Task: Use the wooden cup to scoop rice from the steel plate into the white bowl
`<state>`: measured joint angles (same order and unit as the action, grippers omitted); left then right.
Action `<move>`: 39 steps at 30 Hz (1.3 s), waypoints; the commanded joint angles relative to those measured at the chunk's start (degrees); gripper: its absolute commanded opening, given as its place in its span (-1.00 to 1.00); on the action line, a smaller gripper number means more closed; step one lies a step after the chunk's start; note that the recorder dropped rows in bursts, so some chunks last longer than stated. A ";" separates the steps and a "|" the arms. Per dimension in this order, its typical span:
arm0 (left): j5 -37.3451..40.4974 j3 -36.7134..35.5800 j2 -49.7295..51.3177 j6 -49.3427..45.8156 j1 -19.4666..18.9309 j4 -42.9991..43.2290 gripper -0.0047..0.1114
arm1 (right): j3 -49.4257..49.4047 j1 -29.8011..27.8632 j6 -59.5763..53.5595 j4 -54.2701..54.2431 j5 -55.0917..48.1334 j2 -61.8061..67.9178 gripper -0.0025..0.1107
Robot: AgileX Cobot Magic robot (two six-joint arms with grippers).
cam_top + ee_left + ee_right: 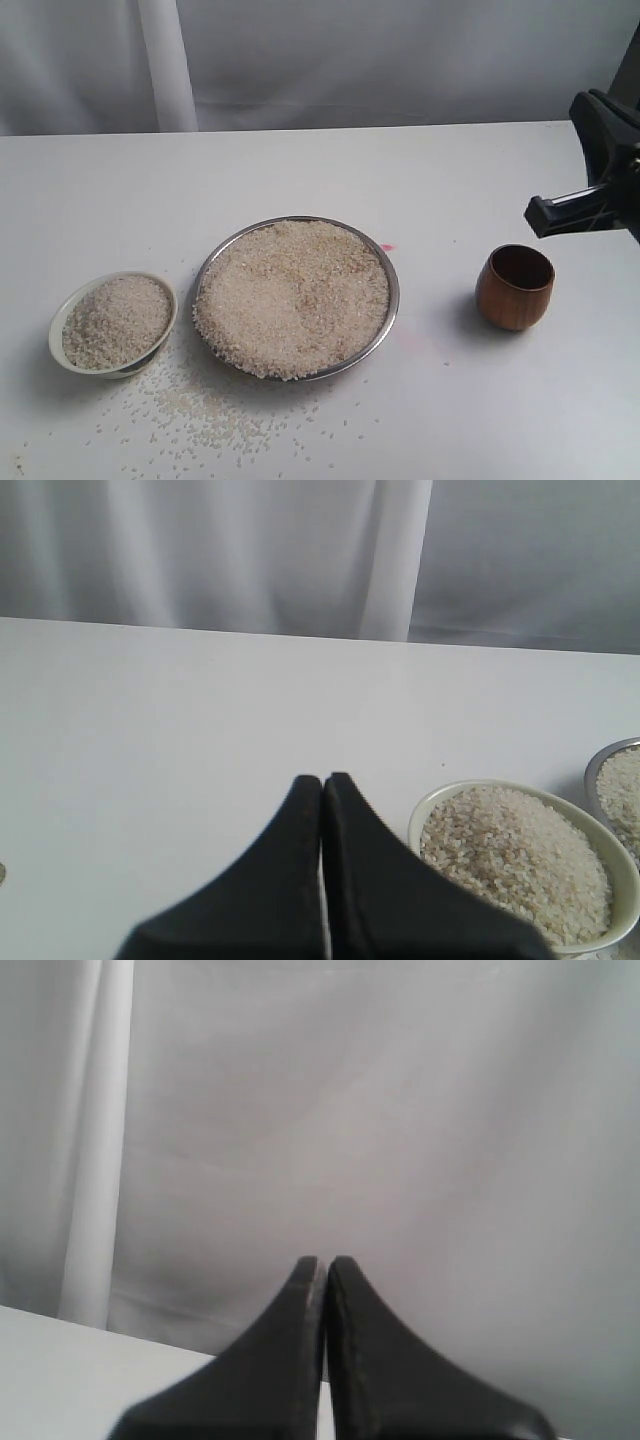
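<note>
White tabletop (300, 180), wooden cup (515, 287) near, seemingly clear of, closed right end effector (535, 215).

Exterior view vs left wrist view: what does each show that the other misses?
Exterior only: the cup, upright, right of the plate; the plate's full heap of rice; spilled grains in front of bowl and plate; the right arm at the edge.
Left wrist only: the left gripper, jaws shut.
Both: the bowl heaped with rice, the plate's rim beside it (just a sliver in the wrist view), the white table and curtain.
</note>
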<state>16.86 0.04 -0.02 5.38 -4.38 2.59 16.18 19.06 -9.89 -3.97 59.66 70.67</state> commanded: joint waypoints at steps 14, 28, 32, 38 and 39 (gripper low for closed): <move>-0.56 -0.04 0.02 0.12 0.37 -0.07 -0.92 | -0.36 -0.31 -5.03 -0.51 -37.14 -17.39 -0.95; -0.56 -0.04 0.02 0.12 0.37 -0.07 -0.92 | -4.72 -6.63 -10.71 1.40 -53.84 -52.36 -0.95; -0.56 -0.04 0.02 0.12 0.37 -0.07 -0.92 | -13.08 -7.08 -8.51 1.40 -50.59 -58.02 -0.95; -0.56 -0.04 0.02 0.12 0.37 -0.07 -0.92 | -16.18 -7.08 -8.51 -0.14 -52.66 -66.39 -0.95; -0.56 -0.04 0.02 0.12 0.37 -0.07 -0.92 | -16.18 -7.08 -8.51 -0.14 -53.48 -67.18 -0.95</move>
<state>16.86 0.04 -0.02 5.38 -4.38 2.59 0.23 12.38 -18.72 -3.82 8.44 5.38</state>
